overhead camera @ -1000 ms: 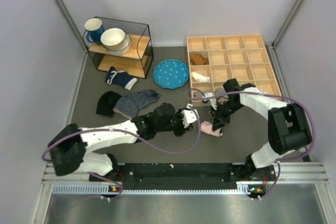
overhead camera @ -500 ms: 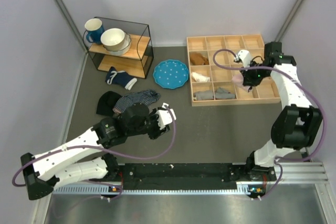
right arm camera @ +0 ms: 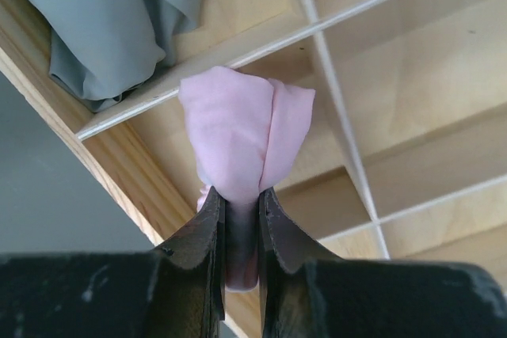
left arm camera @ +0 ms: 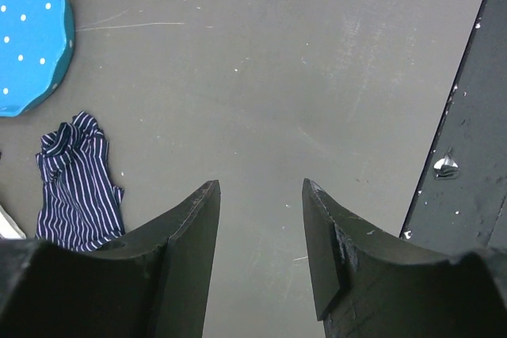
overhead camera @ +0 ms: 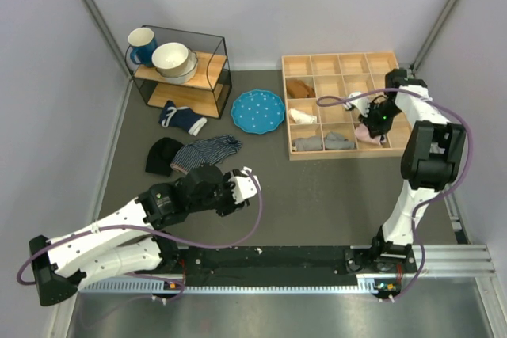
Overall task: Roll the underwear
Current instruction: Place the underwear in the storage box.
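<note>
The underwear (right arm camera: 242, 136) is a light pink rolled bundle. My right gripper (right arm camera: 239, 195) is shut on it and holds it in a front-row compartment of the wooden organizer box (right arm camera: 119, 152), next to the compartment with grey cloth. In the top view the right gripper (overhead camera: 374, 124) is at the box's front right and the pink underwear (overhead camera: 366, 134) shows just below it. My left gripper (left arm camera: 260, 189) is open and empty above the bare grey table; in the top view the left gripper (overhead camera: 252, 183) is in the table's middle front.
The wooden organizer box (overhead camera: 348, 63) holds grey cloth rolls (overhead camera: 323, 142), a brown item and a white item. A navy-and-white striped garment (overhead camera: 204, 153) and a black cloth lie left of centre. A blue plate (overhead camera: 258, 109), a shelf with mug and bowl (overhead camera: 176, 69).
The right gripper carried the pink underwear from the table up to the organizer box and lowered it toward a front-row compartment. The left arm pulled back to the left and opened.
</note>
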`<action>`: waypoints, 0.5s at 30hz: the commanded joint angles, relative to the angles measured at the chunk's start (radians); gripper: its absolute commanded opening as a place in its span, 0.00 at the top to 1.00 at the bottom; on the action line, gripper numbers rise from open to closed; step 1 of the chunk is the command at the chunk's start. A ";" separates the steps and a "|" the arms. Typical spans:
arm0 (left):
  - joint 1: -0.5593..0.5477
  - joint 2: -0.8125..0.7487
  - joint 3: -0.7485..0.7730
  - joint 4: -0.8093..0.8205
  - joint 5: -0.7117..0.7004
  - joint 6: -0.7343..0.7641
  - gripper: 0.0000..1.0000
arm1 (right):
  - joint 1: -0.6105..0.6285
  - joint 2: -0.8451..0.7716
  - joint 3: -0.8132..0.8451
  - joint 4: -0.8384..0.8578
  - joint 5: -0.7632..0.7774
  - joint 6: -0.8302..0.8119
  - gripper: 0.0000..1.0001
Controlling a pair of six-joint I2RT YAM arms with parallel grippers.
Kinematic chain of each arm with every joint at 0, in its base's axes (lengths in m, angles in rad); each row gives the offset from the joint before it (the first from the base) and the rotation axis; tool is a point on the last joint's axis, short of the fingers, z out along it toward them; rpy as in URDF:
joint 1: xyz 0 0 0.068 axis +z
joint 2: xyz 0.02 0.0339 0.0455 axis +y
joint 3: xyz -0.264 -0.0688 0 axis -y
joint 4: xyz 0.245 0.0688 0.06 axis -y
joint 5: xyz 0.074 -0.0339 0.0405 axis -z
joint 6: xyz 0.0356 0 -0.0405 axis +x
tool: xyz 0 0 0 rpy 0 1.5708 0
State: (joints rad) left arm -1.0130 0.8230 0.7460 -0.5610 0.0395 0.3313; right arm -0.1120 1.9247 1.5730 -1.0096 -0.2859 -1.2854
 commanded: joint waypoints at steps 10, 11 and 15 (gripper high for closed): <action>0.002 0.010 -0.005 0.016 -0.018 0.008 0.49 | -0.040 0.053 0.111 -0.053 -0.016 0.099 0.39; 0.002 0.007 -0.005 0.016 -0.021 0.006 0.49 | -0.041 0.028 0.125 -0.053 -0.022 0.109 0.35; 0.004 -0.001 0.003 0.013 -0.029 -0.020 0.48 | -0.045 -0.101 0.159 -0.057 -0.056 0.158 0.23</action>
State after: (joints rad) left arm -1.0130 0.8295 0.7441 -0.5617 0.0280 0.3347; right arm -0.1432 2.0045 1.6466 -1.0515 -0.2836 -1.1992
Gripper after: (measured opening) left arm 0.514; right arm 0.735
